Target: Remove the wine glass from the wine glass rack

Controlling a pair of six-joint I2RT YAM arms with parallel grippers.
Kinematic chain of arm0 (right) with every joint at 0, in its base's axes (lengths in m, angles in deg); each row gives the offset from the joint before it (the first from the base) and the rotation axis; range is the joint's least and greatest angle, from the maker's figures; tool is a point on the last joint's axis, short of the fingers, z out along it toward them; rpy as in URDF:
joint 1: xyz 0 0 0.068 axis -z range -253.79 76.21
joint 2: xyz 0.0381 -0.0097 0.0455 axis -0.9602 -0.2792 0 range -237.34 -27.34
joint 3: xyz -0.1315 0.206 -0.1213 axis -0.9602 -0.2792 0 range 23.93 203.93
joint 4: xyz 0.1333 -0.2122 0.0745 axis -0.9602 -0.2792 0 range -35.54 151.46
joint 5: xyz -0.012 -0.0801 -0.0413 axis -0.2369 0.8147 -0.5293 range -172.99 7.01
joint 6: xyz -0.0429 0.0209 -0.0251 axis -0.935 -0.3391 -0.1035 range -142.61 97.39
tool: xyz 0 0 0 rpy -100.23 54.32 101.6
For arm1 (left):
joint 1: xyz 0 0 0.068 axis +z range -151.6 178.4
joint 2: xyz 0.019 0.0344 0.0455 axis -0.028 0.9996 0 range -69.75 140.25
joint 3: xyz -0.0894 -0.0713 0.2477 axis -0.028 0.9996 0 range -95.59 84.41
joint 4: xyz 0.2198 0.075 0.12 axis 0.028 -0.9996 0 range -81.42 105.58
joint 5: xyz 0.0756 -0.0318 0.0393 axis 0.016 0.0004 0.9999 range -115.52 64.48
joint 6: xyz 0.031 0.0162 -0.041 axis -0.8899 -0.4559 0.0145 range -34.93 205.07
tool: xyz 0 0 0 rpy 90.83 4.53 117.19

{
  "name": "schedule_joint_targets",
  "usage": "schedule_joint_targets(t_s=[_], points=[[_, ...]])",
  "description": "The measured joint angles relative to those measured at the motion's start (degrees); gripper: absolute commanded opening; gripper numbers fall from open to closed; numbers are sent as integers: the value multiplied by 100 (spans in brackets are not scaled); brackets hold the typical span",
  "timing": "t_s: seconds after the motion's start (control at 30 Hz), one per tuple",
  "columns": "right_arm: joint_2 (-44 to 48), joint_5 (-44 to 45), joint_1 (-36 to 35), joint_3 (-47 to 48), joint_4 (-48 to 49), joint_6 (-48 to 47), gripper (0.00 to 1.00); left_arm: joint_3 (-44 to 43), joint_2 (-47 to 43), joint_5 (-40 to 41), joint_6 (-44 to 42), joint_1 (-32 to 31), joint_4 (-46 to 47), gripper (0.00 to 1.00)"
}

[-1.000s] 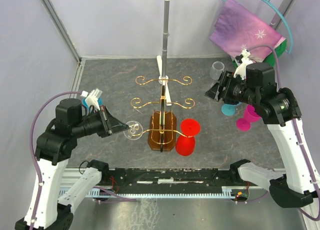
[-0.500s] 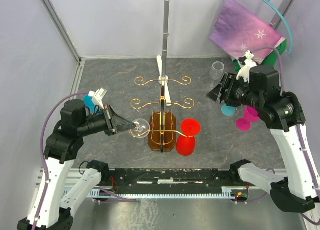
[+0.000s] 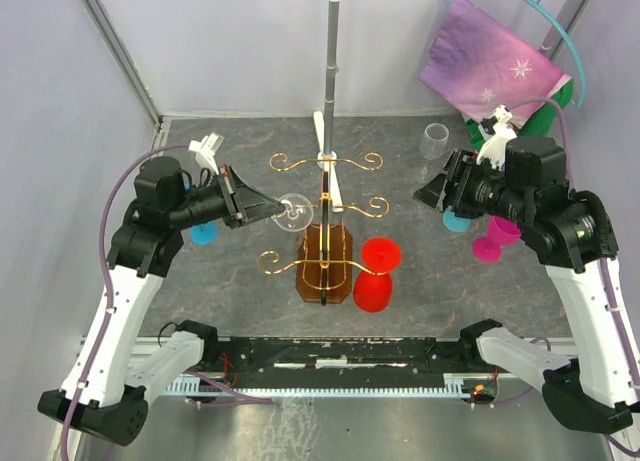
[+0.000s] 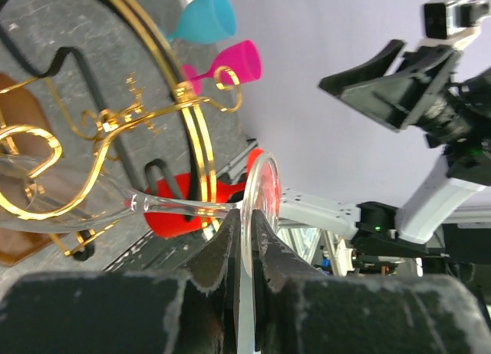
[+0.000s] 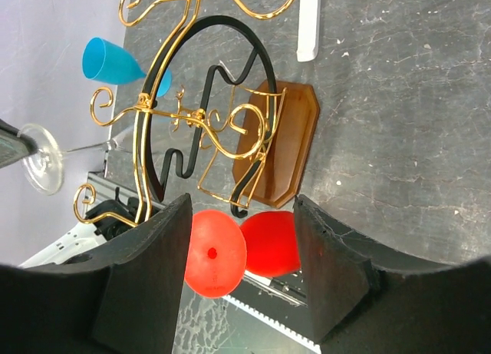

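The gold wire wine glass rack [image 3: 325,231] stands mid-table on its brown base [image 3: 325,266]. My left gripper [image 3: 252,207] is shut on the round foot of a clear wine glass [image 3: 293,213]. It holds the glass upside down, with the bowl beside the rack's middle left scroll arm. In the left wrist view the foot [image 4: 261,193] is pinched edge-on between the jaws, and the stem runs left behind a gold scroll [image 4: 115,127]. A red wine glass [image 3: 376,274] hangs at the rack's lower right arm. My right gripper [image 3: 432,187] is open and empty, right of the rack [image 5: 199,116].
A grey upright pole [image 3: 330,71] stands behind the rack. A blue cup [image 3: 205,231] sits at the left. A clear cup [image 3: 434,139], a cyan glass [image 3: 458,219] and a pink glass [image 3: 490,243] stand at the right. A purple cloth [image 3: 490,66] hangs far right.
My left gripper has carried the clear glass up and away from the rack's lower left arm to the level of the middle arm. The right arm has barely moved.
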Motion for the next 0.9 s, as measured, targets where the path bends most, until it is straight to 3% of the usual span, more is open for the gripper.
schedule_joint_targets(t_s=[0.27, 0.4, 0.67, 0.9], points=[[-299, -623, 0, 0, 17, 151, 68, -1093, 352, -638, 404, 0, 293, 3], [-638, -1290, 0, -70, 223, 811, 74, -1526, 367, -1071, 505, 0, 391, 3], [-706, -2918, -109, -1285, 2081, 3880, 90, -1670, 214, -1707, 732, 0, 962, 3], [-883, -3268, -901, -1438, 3442, 5906, 93, -1803, 208, -2124, 940, 0, 1565, 3]])
